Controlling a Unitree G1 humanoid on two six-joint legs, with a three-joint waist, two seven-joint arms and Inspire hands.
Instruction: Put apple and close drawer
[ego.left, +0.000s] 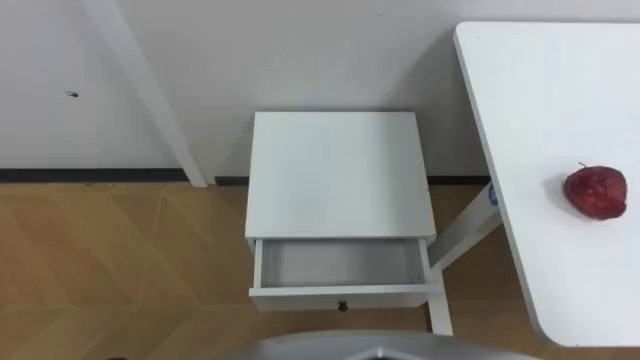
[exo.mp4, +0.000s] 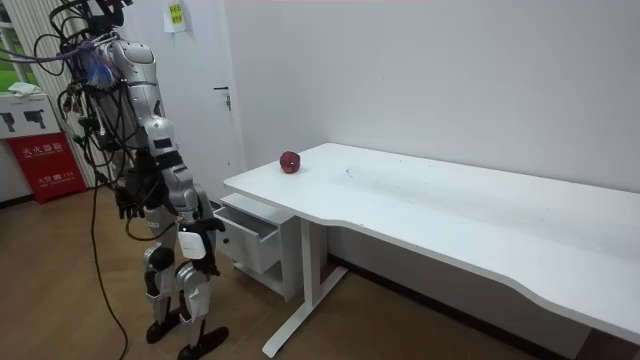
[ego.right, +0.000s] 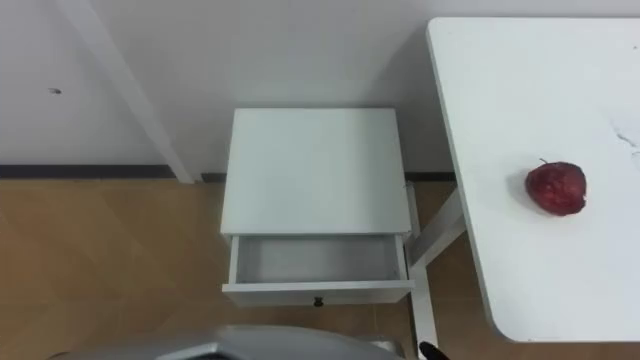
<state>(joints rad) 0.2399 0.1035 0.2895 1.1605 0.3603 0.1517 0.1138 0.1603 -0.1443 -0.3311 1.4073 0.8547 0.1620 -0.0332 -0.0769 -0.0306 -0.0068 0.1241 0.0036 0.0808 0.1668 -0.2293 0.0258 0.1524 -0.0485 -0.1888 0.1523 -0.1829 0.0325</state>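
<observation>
Red apple (ego.left: 596, 190) sits on the white desk (ego.left: 540, 110), 3 o'clock of the open white drawer (ego.left: 340, 265). Nothing done yet: grab, drop, shut. Left hand (exo.mp4: 128, 204), right hand (exo.mp4: 208, 266) hang low, both open.

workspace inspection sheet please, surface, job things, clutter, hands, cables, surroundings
surface: white table at the robot's right; white nightstand beside it, against the wall.
job's things: apple lies on the table, towards the end by the nightstand; drawer of the nightstand stands open, nothing seen inside.
clutter: nothing seen.
hands: left hand and right hand hang low at the robot's sides in the room view, apart from the apple.
cables: nothing seen apart from the robot's own.
surroundings: wooden floor, red board at the room view's left.
</observation>
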